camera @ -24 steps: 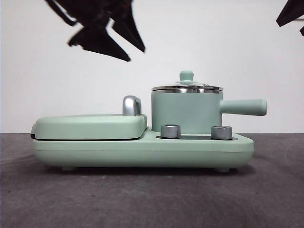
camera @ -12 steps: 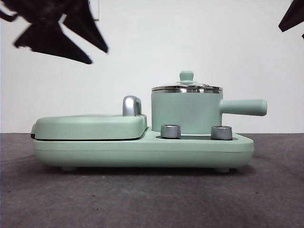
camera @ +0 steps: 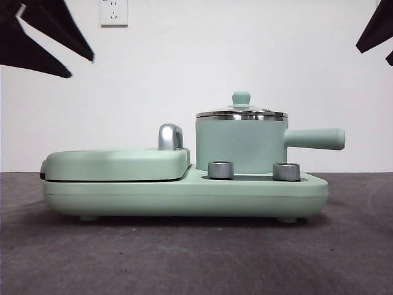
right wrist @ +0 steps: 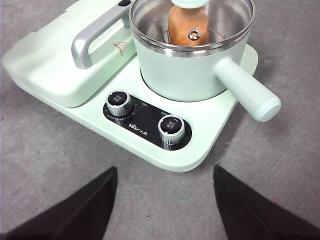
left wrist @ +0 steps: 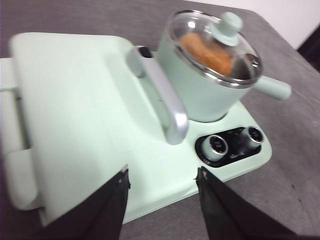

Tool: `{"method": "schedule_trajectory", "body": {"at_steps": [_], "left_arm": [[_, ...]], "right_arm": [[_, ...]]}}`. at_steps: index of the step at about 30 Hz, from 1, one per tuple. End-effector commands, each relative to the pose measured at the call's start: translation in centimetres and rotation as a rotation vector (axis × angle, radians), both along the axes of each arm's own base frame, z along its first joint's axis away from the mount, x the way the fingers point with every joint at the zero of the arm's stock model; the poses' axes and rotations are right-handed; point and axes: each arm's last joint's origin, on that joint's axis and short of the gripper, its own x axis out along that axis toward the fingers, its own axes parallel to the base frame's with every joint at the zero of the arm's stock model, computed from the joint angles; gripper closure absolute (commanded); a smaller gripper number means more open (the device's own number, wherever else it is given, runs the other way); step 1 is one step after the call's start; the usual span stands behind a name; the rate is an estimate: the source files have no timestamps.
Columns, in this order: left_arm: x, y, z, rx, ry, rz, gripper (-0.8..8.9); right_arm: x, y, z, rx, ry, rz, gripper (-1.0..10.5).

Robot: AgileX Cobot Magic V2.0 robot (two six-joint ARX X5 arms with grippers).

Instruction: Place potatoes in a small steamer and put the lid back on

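The mint-green small steamer (camera: 241,146) stands on the right side of the green cooker base, its long handle (camera: 314,139) pointing right. The glass lid (camera: 241,113) with its green knob rests on the steamer's rim. Through the glass the orange-brown potato (left wrist: 206,51) (right wrist: 186,24) lies inside the pot. My left gripper (left wrist: 161,177) hangs open and empty above the flat grill side, seen as a dark shape at the upper left (camera: 46,38). My right gripper (right wrist: 165,175) is open and empty, above the table in front of the knobs, only a black tip (camera: 376,29) at the upper right.
The flat green grill cover (camera: 116,163) with a chrome handle (camera: 170,136) fills the base's left half. Two steel knobs (camera: 220,169) (camera: 286,171) stick out of the front below the steamer. Dark grey table (camera: 196,258) lies around the cooker. A wall socket (camera: 114,11) shows behind.
The left gripper has drawn away to the left, from above the grill handle to the upper left corner. The steamer and lid have not moved; the right arm has sunk slightly.
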Motion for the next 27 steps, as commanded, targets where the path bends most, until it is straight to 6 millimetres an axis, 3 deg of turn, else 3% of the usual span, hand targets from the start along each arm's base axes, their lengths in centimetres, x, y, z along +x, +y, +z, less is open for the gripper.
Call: {"method": "schedule_trajectory", "body": {"at_steps": [1, 5, 6, 7, 8, 24, 27], "left_arm": [[-0.2, 0.1, 0.2, 0.003, -0.007, 0.022, 5.96], [-0.3, 0.2, 0.1, 0.027, -0.006, 0.012, 5.98], [-0.3, 0.2, 0.1, 0.027, -0.006, 0.012, 6.28], [-0.3, 0.2, 0.1, 0.027, -0.007, 0.011, 7.94], [-0.3, 0.2, 0.2, 0.019, -0.009, 0.013, 7.85], [-0.5, 0.2, 0.4, 0.017, -0.019, 0.010, 8.08], [-1.2, 0.8, 0.4, 0.093, -0.114, -0.005, 8.08]], "right_arm": [[0.1, 0.1, 0.1, 0.008, 0.002, 0.004, 6.5], [0.0, 0.1, 0.1, 0.007, 0.003, 0.005, 6.5], [-0.1, 0.0, 0.1, 0.006, -0.003, 0.000, 6.9], [0.0, 0.0, 0.2, 0.002, -0.008, -0.009, 8.9], [0.0, 0.0, 0.2, -0.001, -0.013, -0.005, 9.3], [-0.1, 0.1, 0.2, 0.024, -0.003, 0.024, 9.2], [-0.1, 0.1, 0.2, 0.024, -0.003, 0.024, 9.2]]}}
